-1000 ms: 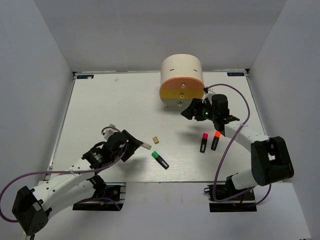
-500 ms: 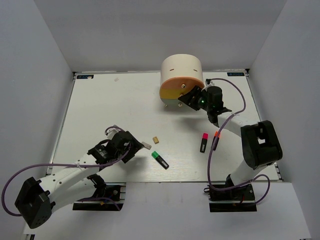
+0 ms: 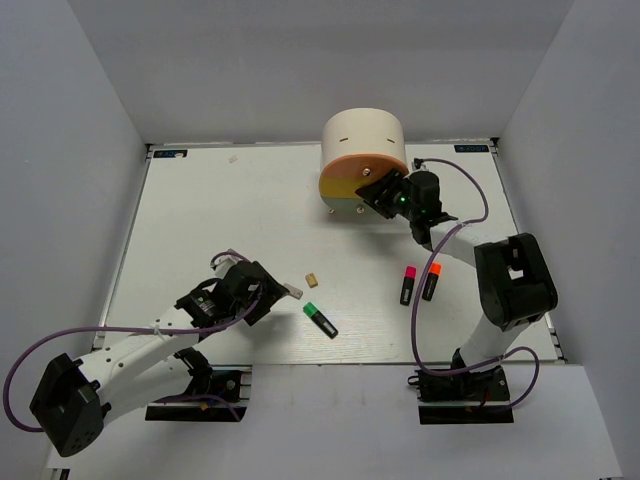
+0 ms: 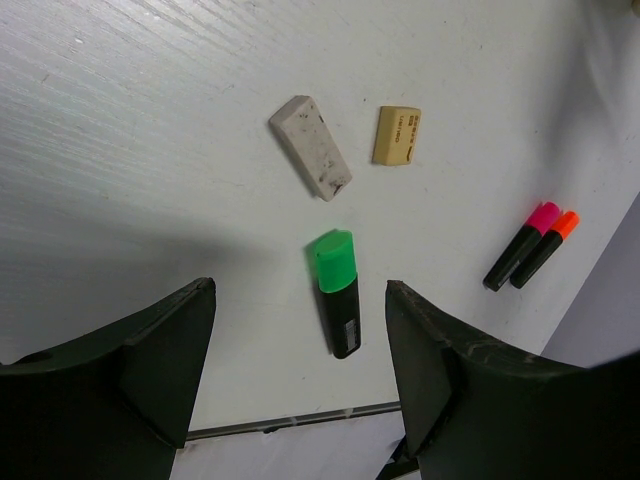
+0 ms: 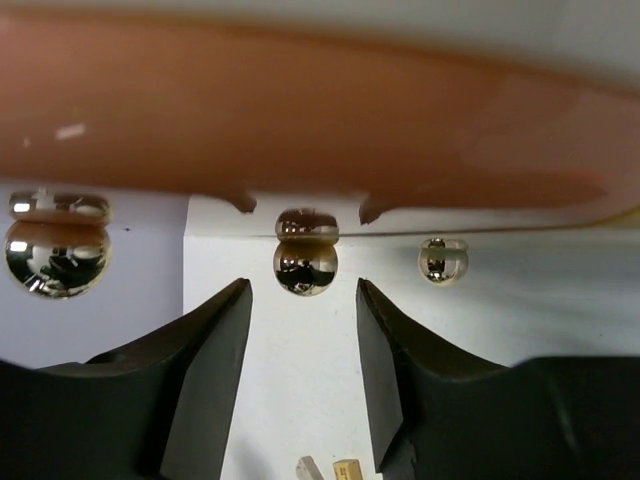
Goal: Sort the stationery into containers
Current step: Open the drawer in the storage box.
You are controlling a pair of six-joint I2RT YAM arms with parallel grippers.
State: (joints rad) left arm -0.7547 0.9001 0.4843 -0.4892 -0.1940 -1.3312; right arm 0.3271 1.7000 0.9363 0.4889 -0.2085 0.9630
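at the yellow drawer — contents hidden — right hand straddles a knob.

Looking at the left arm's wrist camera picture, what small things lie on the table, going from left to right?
Grey speckled eraser → tan rectangular eraser → pink-capped black highlighter → orange-capped black highlighter. The green-capped black highlighter overlaps the grey eraser sideways, so left out.

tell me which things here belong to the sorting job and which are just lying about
Job: green highlighter, pink highlighter, orange highlighter, grey eraser, tan eraser, orange drawer, yellow drawer.
Not the job: purple cables, table.
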